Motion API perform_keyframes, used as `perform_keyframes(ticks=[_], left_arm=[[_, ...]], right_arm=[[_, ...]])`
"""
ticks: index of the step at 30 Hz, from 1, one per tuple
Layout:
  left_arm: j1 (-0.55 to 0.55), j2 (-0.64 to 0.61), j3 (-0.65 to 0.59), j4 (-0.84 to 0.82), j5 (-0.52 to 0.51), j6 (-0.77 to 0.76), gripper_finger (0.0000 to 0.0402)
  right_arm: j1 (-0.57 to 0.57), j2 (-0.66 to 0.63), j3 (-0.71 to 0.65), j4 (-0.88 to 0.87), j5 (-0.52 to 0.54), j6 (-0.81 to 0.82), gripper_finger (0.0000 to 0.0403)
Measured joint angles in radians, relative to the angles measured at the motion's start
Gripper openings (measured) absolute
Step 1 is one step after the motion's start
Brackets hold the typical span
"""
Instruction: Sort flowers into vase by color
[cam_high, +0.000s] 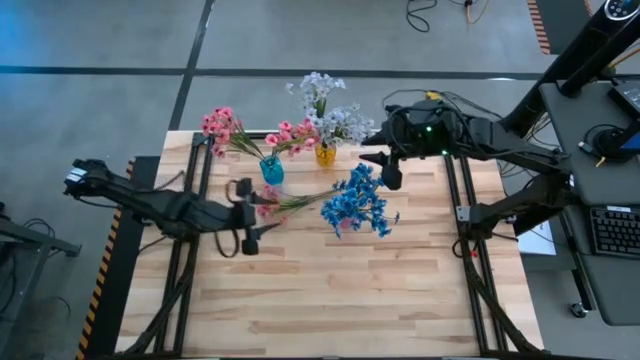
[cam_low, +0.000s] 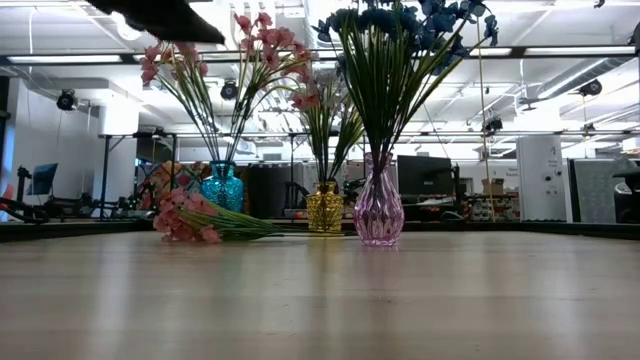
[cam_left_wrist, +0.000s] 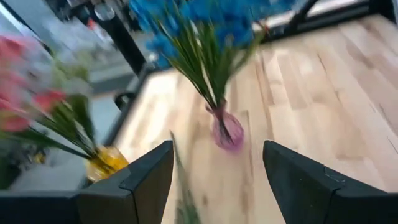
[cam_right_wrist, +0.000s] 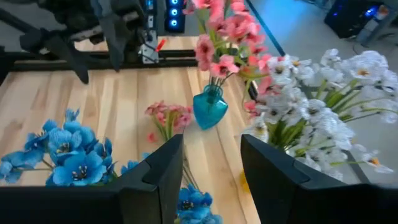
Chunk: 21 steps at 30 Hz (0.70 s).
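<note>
One pink spray (cam_high: 272, 203) lies flat on the table, blooms toward the left and stem (cam_high: 310, 196) running right; it also shows in the low view (cam_low: 195, 220) and the right wrist view (cam_right_wrist: 168, 116). The teal vase (cam_high: 271, 170) holds pink flowers, the yellow vase (cam_high: 325, 155) holds white ones, and the pink glass vase (cam_low: 379, 212) holds blue flowers (cam_high: 360, 203). My left gripper (cam_high: 250, 213) is open just left of the lying spray's blooms; in its wrist view a blurred stem (cam_left_wrist: 180, 186) runs between the fingers (cam_left_wrist: 214, 180). My right gripper (cam_high: 383, 168) is partly closed beside the yellow vase.
The three vases stand close together in the far middle of the table (cam_high: 350, 300), with tall sprays spreading above them. The near half of the tabletop is bare wood. Black frame rails (cam_high: 465, 215) run along both sides. A desk with a keyboard (cam_high: 610, 230) stands off to the right.
</note>
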Motion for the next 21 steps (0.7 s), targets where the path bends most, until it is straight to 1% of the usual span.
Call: perform_keyframes(ticks=[4, 8, 12, 17, 21], left_arm=[[0.0, 0.106, -0.001, 0.027, 0.009, -0.075, 0.023], [0.001, 0.222, -0.001, 0.09, 0.007, -0.11, 0.023], [0.001, 0.345, -0.001, 0.197, -0.034, -0.085, 0.023], [0.011, 0.478, -0.002, 0.33, -0.126, -0.024, 0.023], [0.037, 0.542, -0.002, 0.382, -0.121, -0.024, 0.0228]], right_arm=[[0.003, 0.002, -0.001, 0.0, 0.0, -0.021, 0.0151], [0.003, -0.006, -0.001, 0.0, 0.0, -0.037, 0.015], [0.003, -0.019, -0.001, -0.003, -0.001, -0.047, 0.015], [0.003, -0.02, -0.001, -0.019, -0.002, -0.048, 0.015], [0.003, -0.02, -0.006, -0.024, -0.007, -0.046, 0.015]])
